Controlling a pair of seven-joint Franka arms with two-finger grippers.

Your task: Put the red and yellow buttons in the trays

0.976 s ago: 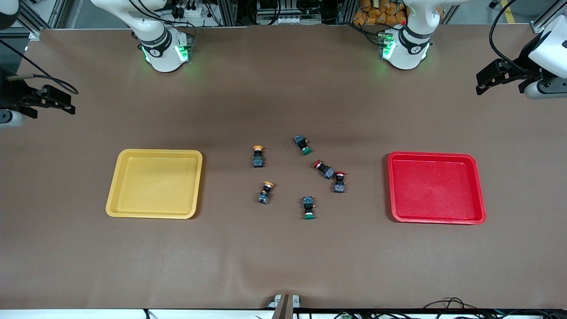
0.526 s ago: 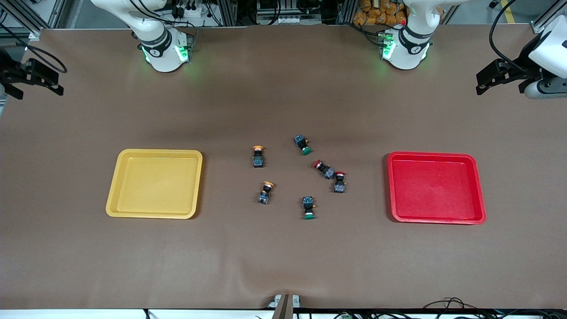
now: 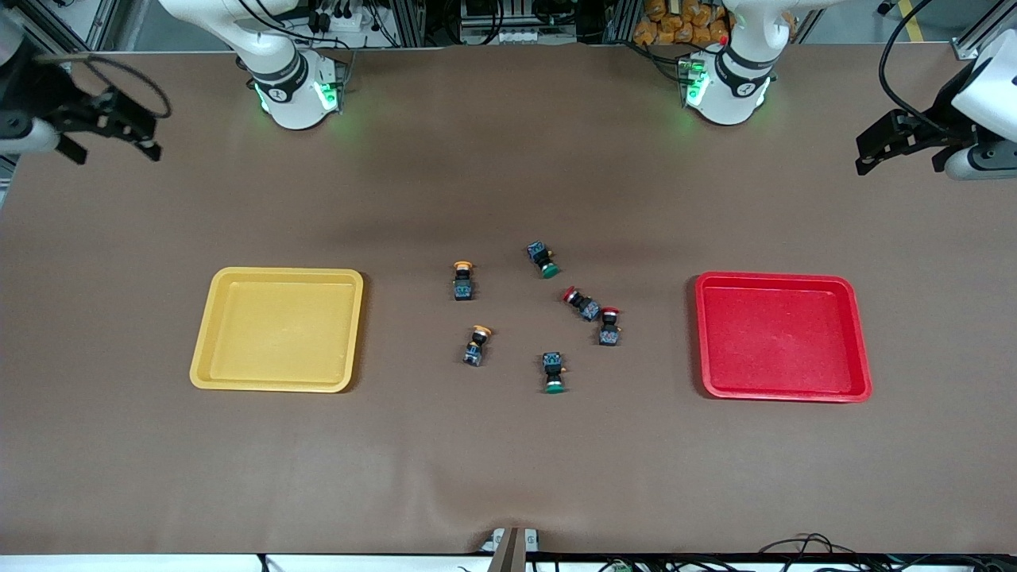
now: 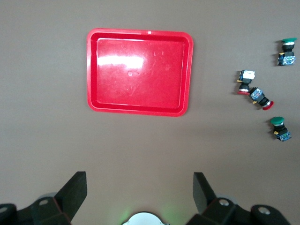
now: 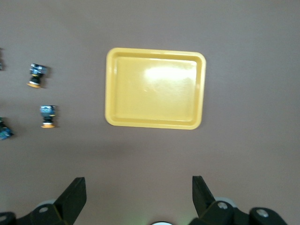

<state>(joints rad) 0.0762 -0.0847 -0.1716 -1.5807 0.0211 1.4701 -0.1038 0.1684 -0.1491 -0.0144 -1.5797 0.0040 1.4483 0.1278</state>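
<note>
Right gripper [image 3: 111, 131]: open, high over its table end.
Left gripper [image 3: 882, 147]: open, likewise.
Buttons: yellow buttons [image 3: 463, 280] probably nearer the right arm, red buttons [image 3: 609, 326] the left.

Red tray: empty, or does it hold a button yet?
Empty. The red tray shows only bare floor; both red buttons lie on the table beside it.
</note>
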